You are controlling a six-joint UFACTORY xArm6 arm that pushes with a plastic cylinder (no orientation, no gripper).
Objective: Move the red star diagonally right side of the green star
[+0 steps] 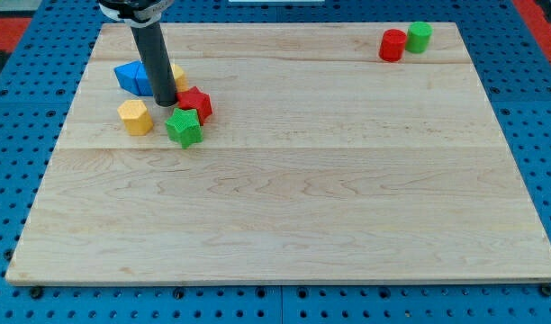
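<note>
The red star (196, 102) lies at the upper left of the wooden board (284, 180), touching the green star (184, 127) just below and left of it. My tip (165, 102) stands right against the red star's left side, just above the green star. The dark rod rises from it toward the view's top.
A yellow hexagon block (135, 117) lies left of the green star. A blue block (131, 77) and a yellow block (176, 76), partly hidden by the rod, lie behind my tip. A red cylinder (392, 45) and a green cylinder (420, 37) stand at the top right.
</note>
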